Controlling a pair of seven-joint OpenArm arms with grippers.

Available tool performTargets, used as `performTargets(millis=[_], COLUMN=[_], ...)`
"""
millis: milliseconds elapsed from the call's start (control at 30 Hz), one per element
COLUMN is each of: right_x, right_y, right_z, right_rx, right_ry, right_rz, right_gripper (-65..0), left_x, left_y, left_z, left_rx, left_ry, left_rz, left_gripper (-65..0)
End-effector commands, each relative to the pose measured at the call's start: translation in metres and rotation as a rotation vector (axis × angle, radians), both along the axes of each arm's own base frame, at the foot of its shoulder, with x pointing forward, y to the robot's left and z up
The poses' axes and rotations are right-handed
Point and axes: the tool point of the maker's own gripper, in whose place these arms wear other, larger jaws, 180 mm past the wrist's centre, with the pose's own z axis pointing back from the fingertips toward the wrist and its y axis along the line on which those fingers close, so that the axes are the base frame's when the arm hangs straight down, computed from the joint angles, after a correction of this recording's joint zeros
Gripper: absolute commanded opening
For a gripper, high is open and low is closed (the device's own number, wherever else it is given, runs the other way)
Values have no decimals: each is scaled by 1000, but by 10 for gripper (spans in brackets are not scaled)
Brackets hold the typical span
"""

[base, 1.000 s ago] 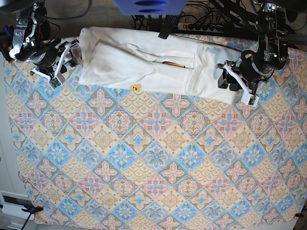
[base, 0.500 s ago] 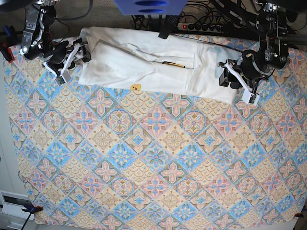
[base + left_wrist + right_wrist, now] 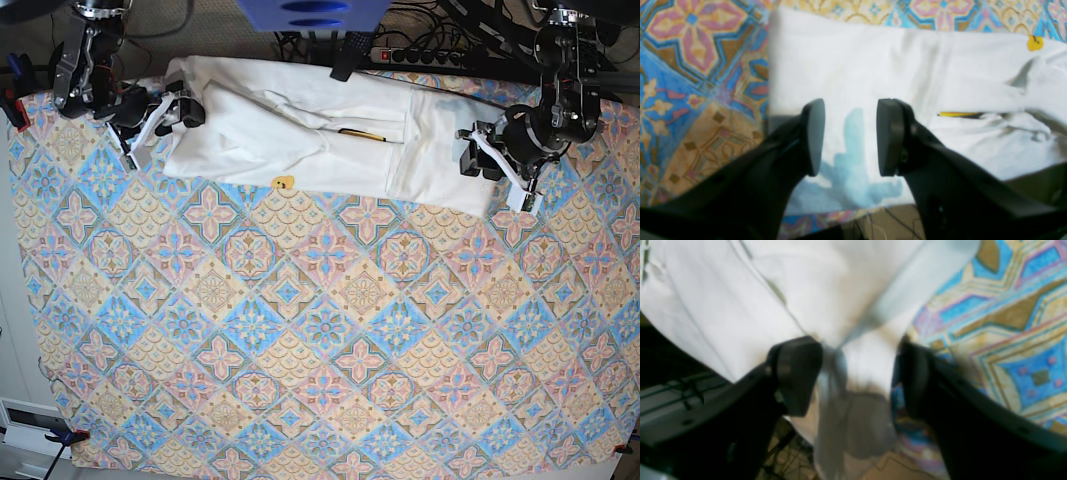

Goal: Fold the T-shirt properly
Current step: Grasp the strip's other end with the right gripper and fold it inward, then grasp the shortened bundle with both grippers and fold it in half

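A: In the left wrist view, the left gripper (image 3: 850, 136) was seen with its jaws partly spread and nothing between them, hovering over one end of the T-shirt (image 3: 907, 76). A bluish shadow of the gripper was lying on the fabric just below the pads, and a thin yellow streak was noted in a fold beside them.

B: And nothing was being pinched there?

A: Nothing. Only a slight movement of that claw was noted over the last second.

B: The right wrist view, then.

A: There the right gripper (image 3: 857, 380) was found spread wide, and a bunched edge of the T-shirt (image 3: 750, 300) was framed between the jaws. The picture was blurred, so contact could not be confirmed.

B: That was the change?

A: Yes. In the base view the right gripper (image 3: 165, 112) had been brought in from the tablecloth (image 3: 320, 330) to the shirt's end at the far left corner, with its jaws opened wider on the way. The left gripper (image 3: 490, 160) was kept at the opposite end, near the far right corner. The T-shirt (image 3: 300, 135) was lying along the far edge as a long, partly folded band.

B: So a grasp was being prepared?

A: That was judged likely: both ends were covered, and another fold was still owed.
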Motion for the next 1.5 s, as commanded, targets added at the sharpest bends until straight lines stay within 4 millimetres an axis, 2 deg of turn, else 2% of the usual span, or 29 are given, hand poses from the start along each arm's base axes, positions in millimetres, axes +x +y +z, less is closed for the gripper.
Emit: performTargets(millis=[0,133,300,400,500,567,633,700,833,933,1100,1200,1333,1400,1467], right_x=[-6,-12,-23,-29,-30,-24,-1,25,62,86,112,120,122,112,105], right_y=[-1,15,46,51,49,41,21,-7,-52,-78,-110,-120,-114,-105,-85], right_z=[-3,-9,-19,-25,-26,-24,-17,-7,14,27,38,43,60,69,79], right_rx=[-8,34,93,107,103,94,62,11,-70,-110,-173,-243,-288,-313,-339], right_ry=[23,41,84,112,115,103,59,18,-52,-88,-104,-104,-148,-161,-193], right_rz=[4,-11,32,35,32,14,-18,-34,-62,-74,-93,-76,-21,29,118], right_gripper=[-260,-261,-273,-349,-485,-589,-650,-642,-648,-648,-648,-648,-648,-648,-648], left_x=[7,6,7,7,8,8,8,8,7,7,7,7,4,1,-4], left_y=[3,6,5,6,7,8,8,8,6,5,6,5,-2,-2,-10], left_z=[7,2,4,4,5,5,5,5,5,4,3,3,0,-3,-12], left_rx=[-2,-4,-5,-4,-3,-3,-3,-3,-5,-6,-6,-8,-28,-27,-43], left_ry=[-38,-27,-33,-35,-37,-38,-38,-38,-37,-36,-33,-32,-26,-16,13], left_rz=[1,13,13,16,18,20,20,20,18,15,17,16,26,26,9], left_gripper=[-393,-393,-393,-393,-393,-393,-393,-393,-393,-393,-393,-393,-393,-393,-393])
